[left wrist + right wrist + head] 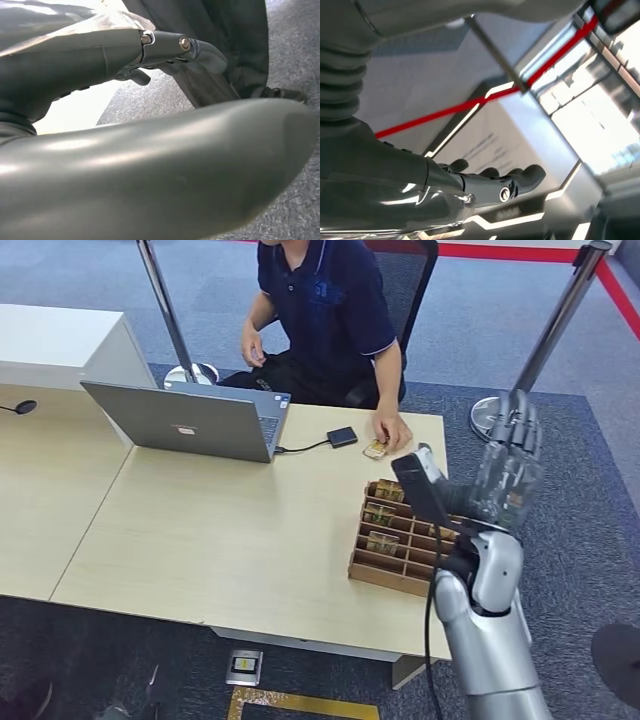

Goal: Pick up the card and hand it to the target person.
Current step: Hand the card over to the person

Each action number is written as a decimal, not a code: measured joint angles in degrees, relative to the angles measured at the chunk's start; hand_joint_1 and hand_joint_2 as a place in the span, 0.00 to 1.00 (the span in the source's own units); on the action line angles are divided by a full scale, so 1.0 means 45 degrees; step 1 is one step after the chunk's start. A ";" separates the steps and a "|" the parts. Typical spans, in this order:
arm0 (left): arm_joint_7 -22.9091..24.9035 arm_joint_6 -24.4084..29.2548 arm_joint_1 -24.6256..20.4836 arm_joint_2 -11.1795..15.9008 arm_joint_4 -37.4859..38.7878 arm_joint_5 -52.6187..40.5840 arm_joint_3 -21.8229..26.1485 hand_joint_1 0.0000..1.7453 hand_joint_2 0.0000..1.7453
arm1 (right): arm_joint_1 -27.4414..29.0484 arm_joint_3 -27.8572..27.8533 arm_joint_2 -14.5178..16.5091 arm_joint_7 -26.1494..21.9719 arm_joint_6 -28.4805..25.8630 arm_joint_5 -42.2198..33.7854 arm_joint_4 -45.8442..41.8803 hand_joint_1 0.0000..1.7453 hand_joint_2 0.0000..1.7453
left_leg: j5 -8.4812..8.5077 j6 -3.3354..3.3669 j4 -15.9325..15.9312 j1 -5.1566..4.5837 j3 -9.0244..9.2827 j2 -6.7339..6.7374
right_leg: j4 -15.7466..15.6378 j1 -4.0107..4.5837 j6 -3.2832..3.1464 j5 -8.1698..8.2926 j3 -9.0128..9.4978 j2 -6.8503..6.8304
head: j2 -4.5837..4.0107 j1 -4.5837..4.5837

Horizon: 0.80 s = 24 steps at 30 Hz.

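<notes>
A gold-patterned card (374, 449) lies on the table (226, 540) near its far edge, under the fingertips of the seated person's hand (392, 430). More such cards stand in the slots of a wooden tray (392, 565) at the table's right side. My right hand (515, 455) is raised above and to the right of the tray, fingers straight and pointing up, holding nothing. In the right wrist view its fingers (516, 182) stretch out against the room. In the left wrist view my left hand (177, 47) hangs low with fingers extended and nothing in it.
The person in a dark blue shirt (324, 300) sits behind the table's far edge. An open grey laptop (189, 420) and a small black device (342, 436) on a cable lie at the back. Two barrier posts (555, 330) stand on the carpet.
</notes>
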 joint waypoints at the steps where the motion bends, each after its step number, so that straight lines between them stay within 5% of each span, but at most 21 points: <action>1: 0.0004 0.0000 0.0011 -0.0004 0.0000 0.0005 0.0001 0.00 0.00 | 0.0709 -0.0437 -0.0045 0.0142 -0.0471 0.0441 -0.0912 0.00 0.00 | -0.0004 0.0003 -0.0001 0.0000 -0.0004 -0.0007 | -0.0002 0.0000 0.0002 -0.0001 -0.0001 0.0000 | 0.0000 0.0001; 5: 0.0007 -0.0004 0.0037 -0.0012 0.0005 -0.0006 0.0007 0.00 0.00 | 0.3219 -0.2547 0.0028 -0.0498 -0.1392 0.0267 -0.4271 0.00 0.00 | -0.0018 0.0005 -0.0001 -0.0002 -0.0011 -0.0009 | -0.0004 -0.0002 0.0006 -0.0004 -0.0012 0.0000 | 0.0000 0.0000; 12: -0.0079 -0.0033 0.0027 -0.0032 0.0005 -0.0169 0.0010 0.00 0.00 | 0.5354 -0.7957 0.1536 -0.5271 -0.1445 -0.4954 -0.7420 0.00 0.00 | -0.0017 0.0003 -0.0003 -0.0001 0.0004 0.0001 | -0.0002 -0.0005 0.0004 -0.0003 -0.0004 0.0000 | 0.0000 -0.0004; 16: -0.0126 -0.0029 0.0009 -0.0064 0.0005 -0.0120 0.0021 0.00 0.00 | 0.5644 -1.0583 0.1697 -0.6431 -0.1444 -0.7607 -0.6743 0.00 0.00 | -0.0015 0.0007 -0.0003 -0.0002 0.0011 0.0000 | -0.0006 -0.0004 0.0006 -0.0001 0.0015 0.0000 | 0.0000 0.0000; 21: -0.0323 -0.0096 -0.0024 -0.0107 0.0005 0.0141 0.0070 0.00 0.00 | 0.4785 -1.4249 0.1040 -0.7221 -0.1426 -0.7904 -0.2553 0.00 0.00 | -0.0009 0.0018 0.0001 -0.0003 0.0017 -0.0002 | -0.0021 -0.0008 0.0020 0.0008 0.0029 0.0000 | 0.0000 0.0000; 24: -0.0448 -0.0175 -0.0016 -0.0120 0.0005 0.0244 0.0123 0.00 0.75 | 0.4240 -1.6363 0.0433 -0.7298 -0.1414 -0.7447 0.0343 0.00 0.00 | -0.0006 0.0026 0.0001 -0.0010 0.0012 -0.0005 | -0.0024 -0.0012 0.0031 0.0012 0.0033 -0.0001 | 0.0000 0.0001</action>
